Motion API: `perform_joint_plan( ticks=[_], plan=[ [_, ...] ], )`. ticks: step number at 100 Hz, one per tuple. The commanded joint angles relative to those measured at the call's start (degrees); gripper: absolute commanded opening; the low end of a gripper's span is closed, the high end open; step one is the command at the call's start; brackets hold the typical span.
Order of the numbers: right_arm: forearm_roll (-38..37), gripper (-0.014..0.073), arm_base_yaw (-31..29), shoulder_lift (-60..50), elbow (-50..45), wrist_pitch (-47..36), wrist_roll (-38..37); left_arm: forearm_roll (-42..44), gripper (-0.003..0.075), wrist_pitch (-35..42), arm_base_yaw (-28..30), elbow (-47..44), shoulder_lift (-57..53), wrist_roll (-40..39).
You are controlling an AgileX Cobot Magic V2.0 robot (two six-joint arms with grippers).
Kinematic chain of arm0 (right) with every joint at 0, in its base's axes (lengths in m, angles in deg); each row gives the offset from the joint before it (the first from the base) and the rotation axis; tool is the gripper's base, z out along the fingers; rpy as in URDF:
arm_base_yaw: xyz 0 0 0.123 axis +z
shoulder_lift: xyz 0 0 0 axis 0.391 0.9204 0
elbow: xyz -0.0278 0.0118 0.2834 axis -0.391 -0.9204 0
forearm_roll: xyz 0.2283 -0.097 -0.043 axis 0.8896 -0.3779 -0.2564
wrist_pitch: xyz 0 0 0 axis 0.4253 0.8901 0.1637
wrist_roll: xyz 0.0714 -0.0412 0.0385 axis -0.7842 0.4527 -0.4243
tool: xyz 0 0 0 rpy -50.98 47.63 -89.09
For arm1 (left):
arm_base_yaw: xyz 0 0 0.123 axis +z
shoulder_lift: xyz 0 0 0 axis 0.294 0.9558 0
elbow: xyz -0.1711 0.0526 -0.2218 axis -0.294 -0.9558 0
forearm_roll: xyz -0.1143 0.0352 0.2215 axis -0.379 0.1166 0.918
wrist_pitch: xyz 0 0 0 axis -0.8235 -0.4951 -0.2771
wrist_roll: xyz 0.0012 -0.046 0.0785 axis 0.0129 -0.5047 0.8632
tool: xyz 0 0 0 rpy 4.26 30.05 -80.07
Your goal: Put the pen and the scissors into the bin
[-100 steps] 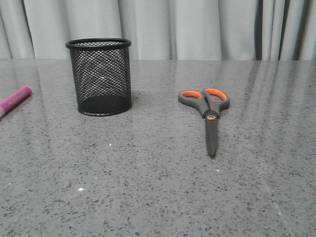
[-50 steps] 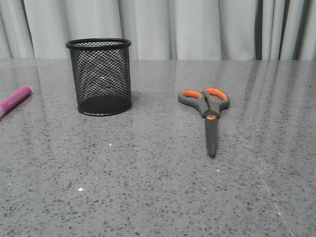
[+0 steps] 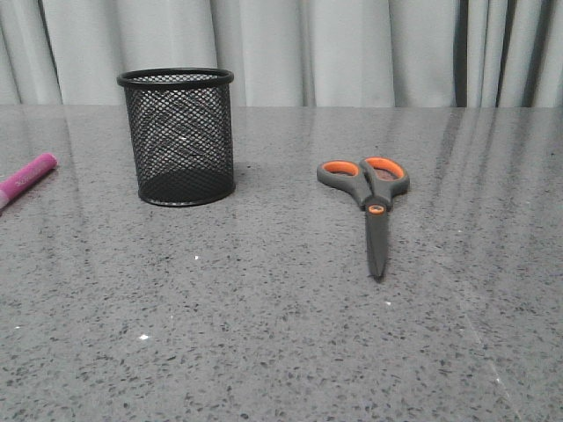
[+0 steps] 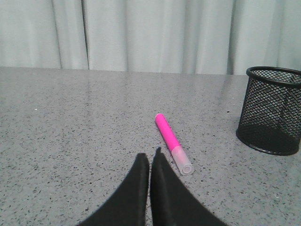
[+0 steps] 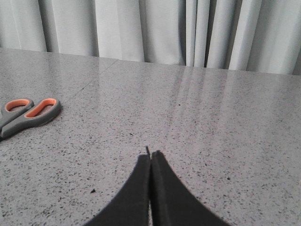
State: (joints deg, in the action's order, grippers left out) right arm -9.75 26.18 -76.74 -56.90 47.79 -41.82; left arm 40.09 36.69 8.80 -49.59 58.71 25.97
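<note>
- Nothing binned yet: bin (image 3: pixel 177 137) stands empty, pen (image 4: pixel 172 142) lying to its left, scissors (image 3: pixel 369 201) flat to its right.
- Left gripper (image 4: pixel 149 162) and right gripper (image 5: pixel 150 160) both pinched closed, holding nothing.

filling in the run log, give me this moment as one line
stage: not started | left gripper: shut, empty | right gripper: shut, empty | pen, scissors: on table | bin: empty

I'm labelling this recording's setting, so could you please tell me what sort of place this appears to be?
Probably a staged tabletop test area rather than a working office: a grey speckled stone-like table, a plain pale curtain as backdrop, and only desk stationery laid out, namely a mesh bin, scissors and a pink pen.
</note>
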Motion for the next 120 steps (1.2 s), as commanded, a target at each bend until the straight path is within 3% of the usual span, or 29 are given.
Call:
perform_joint_plan(
  ticks=[1,31,51,83,98,120],
  plan=[
    [-0.51,-0.0068,-0.25,-1.03,-0.94,-4.47,0.51,-0.43,-0.0022,4.96,-0.39,-1.38,-1.46,-0.61],
    [1.23,-0.0068,-0.25,-1.03,-0.94,-6.85,0.51,-1.3,-0.0022,5.4,-0.39,-1.38,-1.46,-0.61],
    [16.6,-0.0068,-0.25,-1.03,-0.94,-8.0,0.41,-7.78,-0.0022,6.05,-0.39,-1.38,-1.46,-0.61],
    [36.28,-0.0068,-0.25,-1.03,-0.94,-8.0,0.41,-29.36,-0.0022,9.01,-0.39,-1.1,-1.46,-0.61],
    [37.94,-0.0068,-0.25,-1.03,-0.73,-8.0,0.41,-37.2,-0.0022,10.45,-0.39,-0.96,-1.46,-0.61],
    [37.94,-0.0064,-0.25,-0.69,2.9,-5.52,0.41,-36.94,-0.0022,8.29,-0.39,2.05,-1.21,0.0]
  ],
)
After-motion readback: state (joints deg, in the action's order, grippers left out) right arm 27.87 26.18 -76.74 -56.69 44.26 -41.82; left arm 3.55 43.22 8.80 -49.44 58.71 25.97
